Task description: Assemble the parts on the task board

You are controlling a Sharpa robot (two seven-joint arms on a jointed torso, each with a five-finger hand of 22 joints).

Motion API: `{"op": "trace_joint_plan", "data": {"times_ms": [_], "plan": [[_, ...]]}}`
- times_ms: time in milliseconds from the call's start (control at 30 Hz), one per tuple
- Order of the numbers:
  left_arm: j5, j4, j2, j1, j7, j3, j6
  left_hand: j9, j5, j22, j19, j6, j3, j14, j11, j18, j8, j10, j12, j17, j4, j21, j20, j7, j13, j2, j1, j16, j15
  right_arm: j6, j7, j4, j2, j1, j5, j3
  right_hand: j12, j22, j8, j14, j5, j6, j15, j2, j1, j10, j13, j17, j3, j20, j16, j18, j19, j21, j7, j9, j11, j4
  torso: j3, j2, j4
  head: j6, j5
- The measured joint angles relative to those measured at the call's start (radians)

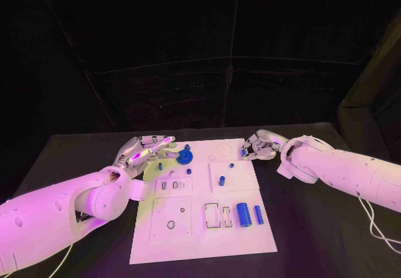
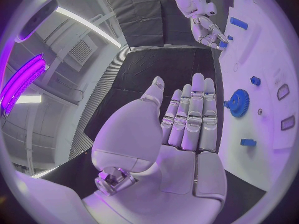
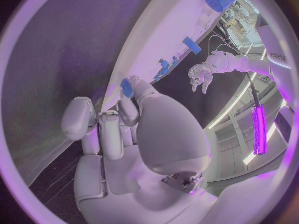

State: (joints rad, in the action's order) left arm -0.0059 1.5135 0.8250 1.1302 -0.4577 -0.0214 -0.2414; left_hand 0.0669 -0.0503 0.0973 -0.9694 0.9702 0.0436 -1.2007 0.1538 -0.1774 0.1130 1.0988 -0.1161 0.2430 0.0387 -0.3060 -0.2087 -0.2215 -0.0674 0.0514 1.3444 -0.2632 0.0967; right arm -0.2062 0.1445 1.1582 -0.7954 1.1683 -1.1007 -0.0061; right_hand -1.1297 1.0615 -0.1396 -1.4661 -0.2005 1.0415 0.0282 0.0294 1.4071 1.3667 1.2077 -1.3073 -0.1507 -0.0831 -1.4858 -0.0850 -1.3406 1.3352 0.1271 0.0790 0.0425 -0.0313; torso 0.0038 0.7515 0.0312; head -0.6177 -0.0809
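Note:
The white task board point(image 1: 200, 231) lies in the middle of the black table. A blue gear point(image 1: 183, 156) point(image 2: 237, 103) stands near its far left corner. My left hand point(image 1: 150, 149) point(image 2: 187, 129) hovers just left of the gear, fingers straight and apart, holding nothing. My right hand point(image 1: 261, 145) point(image 3: 118, 124) is at the board's far right corner, fingers curled. It pinches a small blue part point(image 1: 245, 153) point(image 3: 126, 87) at its fingertips, over the board's edge. Two blue cylinders, one thick point(image 1: 243, 214) and one thin point(image 1: 258, 214), lie on the board's near right.
Small blue pegs point(image 1: 221, 180) point(image 1: 190, 171) point(image 1: 160, 166) stand in the board's far half. Empty slots and a ring outline point(image 1: 170, 224) mark its near half. Bare black table point(image 1: 317, 243) lies on both sides of the board, and a dark backdrop stands behind.

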Motion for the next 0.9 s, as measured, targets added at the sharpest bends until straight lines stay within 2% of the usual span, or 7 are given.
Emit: {"op": "trace_joint_plan", "data": {"times_ms": [67,133,367,500,733,900], "plan": [[0.000,0.000,0.000,0.000,0.000,0.000,0.000,0.000,0.000,0.000,0.000,0.000,0.000,0.000,0.000,0.000,0.000,0.000,0.000,0.000,0.000,0.000,0.000,0.000,0.000,0.000,0.000,0.000,0.000,-0.005,0.003,0.000,0.000,0.000,0.000,0.001,-0.011,0.012,-0.008,-0.002,0.005,0.022,0.005,-0.003,0.002,0.008,0.007,0.000,-0.011,0.006,-0.007,0.000,-0.006,0.009,-0.008,0.000,-0.008,0.002,0.0001,0.000,0.0000,0.000,0.000],[0.000,-0.001,0.000,0.000,0.001,0.000,0.000,0.000,0.000,0.000,0.000,0.000,0.000,0.000,0.000,0.000,0.000,0.000,0.000,0.000,0.000,0.000,0.000,0.000,0.000,0.000,0.000,0.000,0.000,-0.010,0.007,0.002,0.000,0.000,0.001,0.000,-0.021,0.024,-0.021,0.001,0.011,0.030,0.012,-0.007,0.001,0.014,0.014,0.000,-0.023,0.011,-0.007,0.000,-0.011,0.012,-0.006,0.000,-0.014,0.004,0.0001,0.000,0.0000,0.000,0.000],[0.000,-0.001,0.000,0.000,0.002,0.000,0.000,0.000,0.000,0.000,0.000,0.000,0.000,0.000,0.000,0.000,0.000,0.000,0.000,0.000,0.000,0.000,0.000,0.000,0.000,0.000,0.000,0.000,0.000,-0.050,0.030,0.013,0.000,0.000,0.013,0.000,-0.036,0.047,-0.024,0.002,0.015,0.034,0.021,-0.024,0.005,0.025,0.029,0.000,-0.049,0.024,-0.013,0.000,-0.024,0.024,-0.005,0.000,-0.025,0.014,0.0004,0.000,0.0000,-0.001,0.002],[0.000,-0.001,0.002,0.000,0.003,0.000,0.001,0.000,0.000,0.000,0.000,0.000,0.000,0.000,0.000,0.000,0.000,0.000,0.000,0.000,0.000,0.000,0.000,0.000,0.000,0.000,0.000,0.000,0.000,-0.083,0.040,0.037,-0.008,0.000,0.027,0.000,-0.042,0.051,-0.024,-0.001,0.014,0.034,0.024,-0.024,0.005,0.027,0.032,0.000,-0.054,0.025,-0.013,0.000,-0.025,0.024,-0.005,0.000,-0.027,0.019,0.0002,0.000,0.0000,-0.001,0.004],[0.000,0.004,0.006,0.000,0.005,0.000,0.001,0.000,0.000,0.000,0.003,0.000,0.003,0.000,0.000,0.000,0.000,0.000,0.000,0.001,-0.003,0.000,-0.003,0.000,0.000,0.000,0.000,0.000,0.000,-0.129,0.014,0.141,-0.029,0.007,0.045,0.001,-0.031,0.049,-0.018,-0.001,0.012,0.034,0.024,-0.032,-0.003,0.027,0.024,-0.001,-0.067,0.025,-0.013,0.000,-0.025,0.024,-0.005,0.000,-0.027,0.022,-0.0048,-0.004,0.0012,0.001,0.005],[0.005,-0.001,0.007,0.001,0.005,0.000,0.002,0.000,0.000,-0.001,0.003,0.000,0.003,0.000,0.000,0.000,0.000,0.000,0.000,0.001,-0.003,0.000,-0.003,0.000,0.000,0.000,0.000,0.000,0.000,-0.147,-0.054,0.236,-0.006,0.010,0.037,0.002,-0.031,0.048,-0.007,-0.001,0.012,0.034,0.024,-0.036,-0.007,0.021,0.017,-0.001,-0.070,0.024,-0.013,0.000,-0.025,0.024,-0.005,-0.007,-0.021,0.025,-0.0065,-0.006,0.0014,-0.004,0.015]]}}
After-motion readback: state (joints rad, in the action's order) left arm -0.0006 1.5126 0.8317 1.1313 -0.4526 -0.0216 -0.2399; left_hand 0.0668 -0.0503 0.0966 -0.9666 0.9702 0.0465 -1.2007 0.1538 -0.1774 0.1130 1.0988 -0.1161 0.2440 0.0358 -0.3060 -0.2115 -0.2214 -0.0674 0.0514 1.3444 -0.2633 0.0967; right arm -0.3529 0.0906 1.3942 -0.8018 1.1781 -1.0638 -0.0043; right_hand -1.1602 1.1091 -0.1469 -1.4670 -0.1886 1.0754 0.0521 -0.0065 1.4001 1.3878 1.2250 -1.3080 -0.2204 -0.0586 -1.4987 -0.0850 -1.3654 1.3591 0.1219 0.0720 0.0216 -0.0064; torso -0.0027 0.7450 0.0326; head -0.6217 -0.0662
